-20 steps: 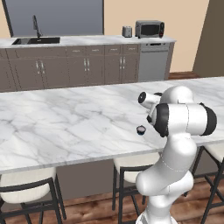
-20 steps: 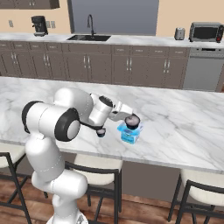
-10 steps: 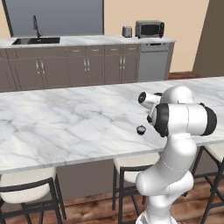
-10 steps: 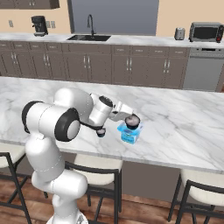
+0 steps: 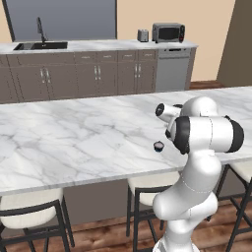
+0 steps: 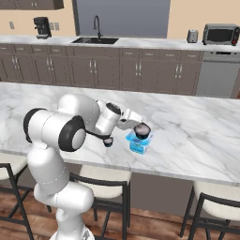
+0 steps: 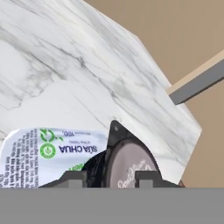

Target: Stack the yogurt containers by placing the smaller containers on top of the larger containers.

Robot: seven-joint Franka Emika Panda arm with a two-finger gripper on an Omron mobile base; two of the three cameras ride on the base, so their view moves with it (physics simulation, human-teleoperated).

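The larger yogurt cup [image 6: 141, 130] is a squat dark round tub with a greyish printed top. It sits on a pale blue container [image 6: 139, 143] on the marble bench [image 6: 197, 131], and the pincer [image 6: 138, 126] has one finger over its printed top and the other at its underside. The smaller yogurt cup [image 6: 108, 141], narrower and dark with a pale top, stands on the bench back under the arm, well short of the pincer. The left base view shows that small cup [image 5: 158, 146] plainly beside the arm. The hand view shows the blue container's white label [image 7: 52, 151] with green print, and both fingertips, one over the dark cup's top [image 7: 131, 168] and the other at its underside.
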